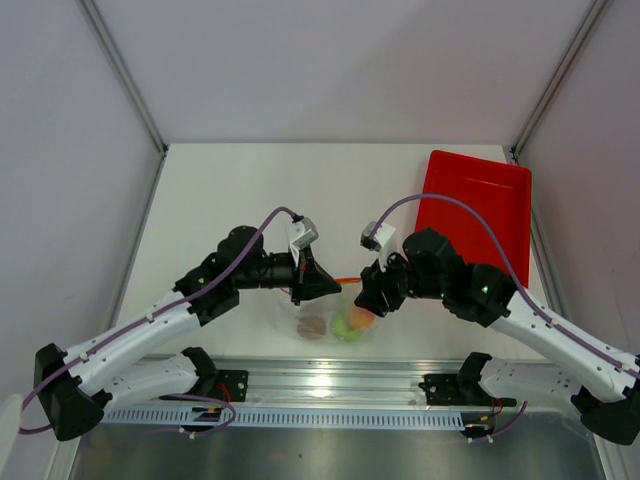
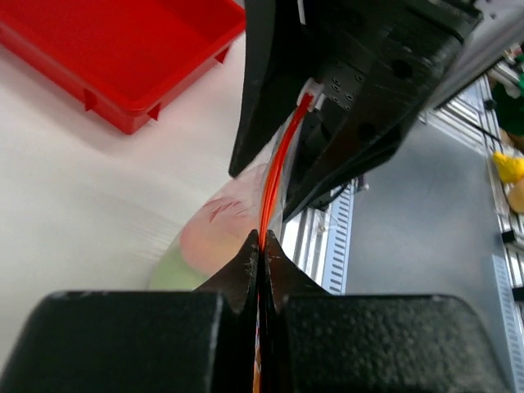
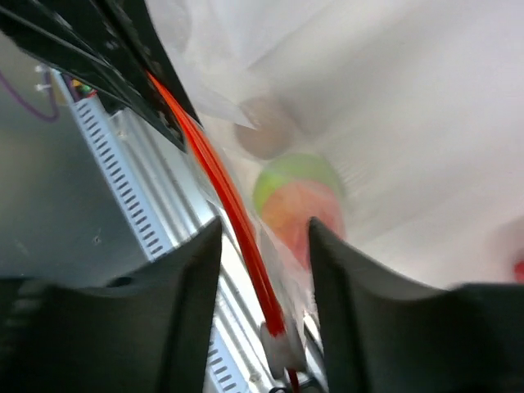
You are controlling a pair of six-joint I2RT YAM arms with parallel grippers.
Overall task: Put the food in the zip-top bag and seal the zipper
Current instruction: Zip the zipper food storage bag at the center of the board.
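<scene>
The clear zip-top bag [image 1: 331, 307] hangs between my two grippers near the table's front edge. Inside it lie the brown lump [image 1: 312, 327], the green apple [image 1: 343, 327] and the peach-like fruit [image 1: 360, 318]. My left gripper [image 1: 322, 281] is shut on the orange-red zipper [image 2: 274, 176], pinching the strip partway along. My right gripper [image 3: 264, 225] is open, its jaws standing either side of the zipper [image 3: 233, 214] without touching it, near a small white slider [image 3: 283, 347]. The fruit [image 3: 301, 209] shows through the bag below.
A red rectangular tray [image 1: 474, 205] stands at the back right of the white table [image 1: 230, 190]. A metal rail [image 1: 330, 385] runs along the near edge just below the bag. Grey walls close in both sides.
</scene>
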